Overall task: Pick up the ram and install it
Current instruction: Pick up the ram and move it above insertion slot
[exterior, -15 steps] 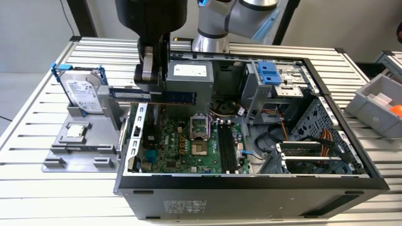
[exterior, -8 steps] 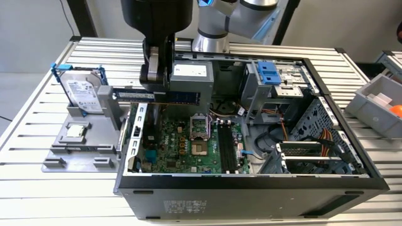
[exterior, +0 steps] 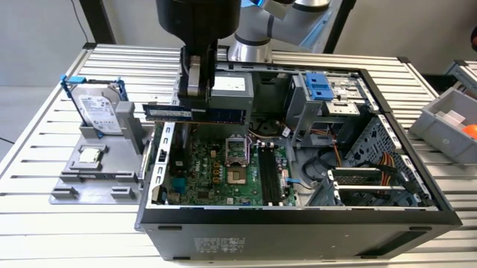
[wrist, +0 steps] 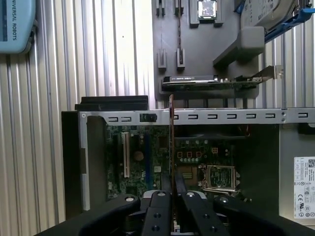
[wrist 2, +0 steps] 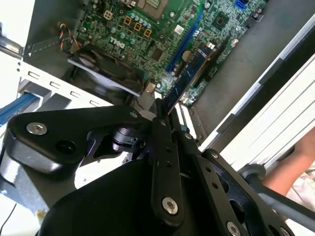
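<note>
install step, i judge: gripper (exterior: 192, 95) clamps the ram (exterior: 223, 114), hanging over the open case (exterior: 298, 237). memory slots (exterior: 270, 173) lie below the gripper; seating calls for lining the stick along one.

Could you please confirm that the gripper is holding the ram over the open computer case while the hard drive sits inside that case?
Not quite: the hard drive is not inside the computer case. In the exterior view it stands upright in the grey holder outside the case, on the exterior view's left. The rest is right: the gripper holds the ram over the open case.
</note>
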Motion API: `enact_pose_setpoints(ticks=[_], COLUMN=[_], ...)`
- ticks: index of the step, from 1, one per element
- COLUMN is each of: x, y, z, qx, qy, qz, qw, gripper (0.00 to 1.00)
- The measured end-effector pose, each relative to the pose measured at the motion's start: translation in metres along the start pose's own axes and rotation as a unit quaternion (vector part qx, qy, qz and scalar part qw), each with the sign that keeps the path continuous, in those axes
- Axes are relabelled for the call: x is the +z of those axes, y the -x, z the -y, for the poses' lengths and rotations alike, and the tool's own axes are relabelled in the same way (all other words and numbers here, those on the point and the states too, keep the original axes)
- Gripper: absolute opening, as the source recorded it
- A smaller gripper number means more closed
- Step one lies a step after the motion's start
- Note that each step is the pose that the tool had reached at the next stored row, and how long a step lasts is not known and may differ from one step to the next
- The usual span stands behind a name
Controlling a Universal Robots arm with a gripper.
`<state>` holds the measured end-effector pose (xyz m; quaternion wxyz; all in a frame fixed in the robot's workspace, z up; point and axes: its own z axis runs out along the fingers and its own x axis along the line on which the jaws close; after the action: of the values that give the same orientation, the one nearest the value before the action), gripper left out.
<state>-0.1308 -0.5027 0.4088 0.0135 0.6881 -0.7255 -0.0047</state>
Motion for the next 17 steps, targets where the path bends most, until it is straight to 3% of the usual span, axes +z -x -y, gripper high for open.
enact_pose_setpoints(ticks=[17], x=[0.0000], y=[0.0016], z=[0.0212], qx=[0.000], qy=[0.0000], qz=[0.0001], qw=[1.00000], gripper=[0.00])
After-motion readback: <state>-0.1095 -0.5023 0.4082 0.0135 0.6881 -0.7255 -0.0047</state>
